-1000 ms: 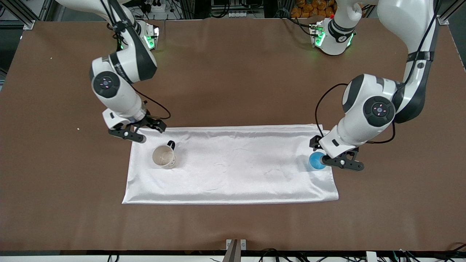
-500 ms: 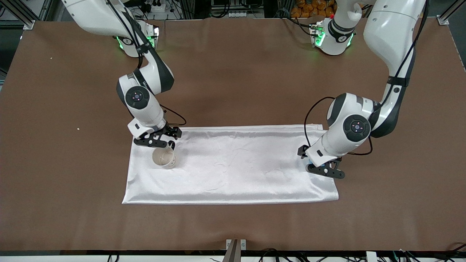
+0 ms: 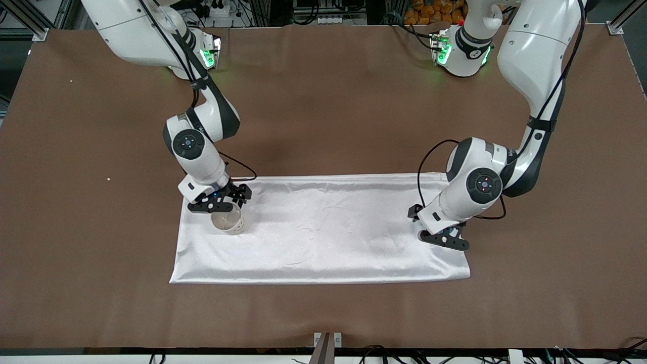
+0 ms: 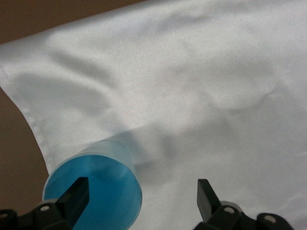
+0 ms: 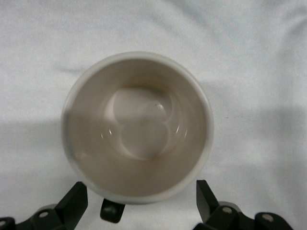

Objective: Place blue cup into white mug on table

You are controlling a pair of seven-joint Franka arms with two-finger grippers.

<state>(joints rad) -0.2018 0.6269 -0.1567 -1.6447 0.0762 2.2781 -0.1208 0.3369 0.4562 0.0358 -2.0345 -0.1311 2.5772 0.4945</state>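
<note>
no legible writing — left end effector [image 4: 139,199] wide over blue cup [image 4: 93,191]; right end effector [image 5: 139,199] wide over white mug [image 5: 136,127].

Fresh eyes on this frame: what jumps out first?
A white cloth lies across the brown table with an arm bent down at each end. The right hand, open, hovers over the white mug at the right arm's end of the cloth. The left hand, also open, is over the blue cup near the cloth's edge at the left arm's end; the front view hides that cup.
</note>
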